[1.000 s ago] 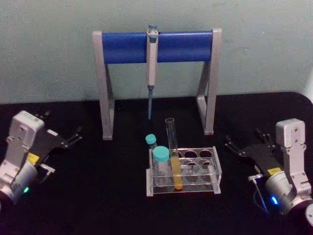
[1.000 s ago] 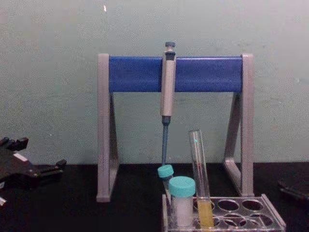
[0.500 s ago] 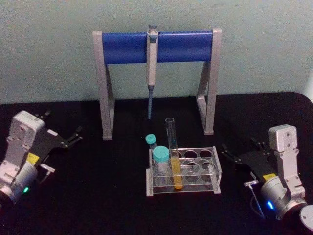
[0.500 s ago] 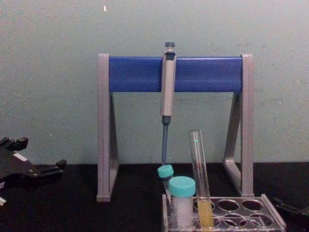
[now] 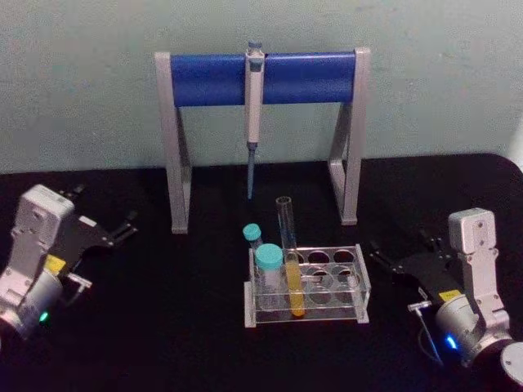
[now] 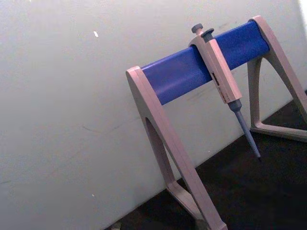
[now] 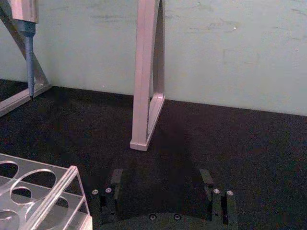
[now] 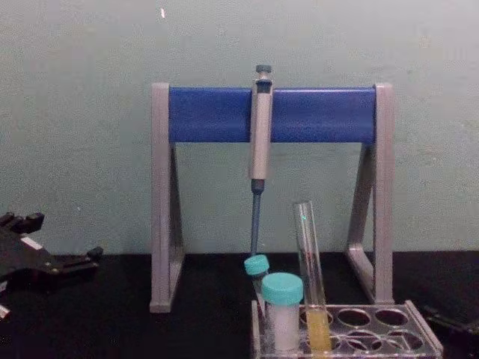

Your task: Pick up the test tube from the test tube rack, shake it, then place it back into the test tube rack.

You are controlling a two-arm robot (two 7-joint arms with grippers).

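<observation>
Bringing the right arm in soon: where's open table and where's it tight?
Bare table lies between the right gripper and the test tube rack, and between the left gripper and the rack. Tight spot: the test tube beside two teal-capped tubes.

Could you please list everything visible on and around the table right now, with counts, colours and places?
test tube: one, clear glass with yellow liquid in its lower part, standing in the front row of the rack, leaning slightly.
teal-capped tubes: two, white with teal caps, at the rack's left end, one behind the other.
test tube rack: one, clear plastic with round holes, centre of the table.
pipette: one, grey with a blue tip, hanging from the stand's bar.
pipette stand: one, grey legs and blue bar, behind the rack by the wall.
table: one, black.
left pincer: one, black, open, at the table's left side.
right pincer: one, black, open, just right of the rack.
</observation>
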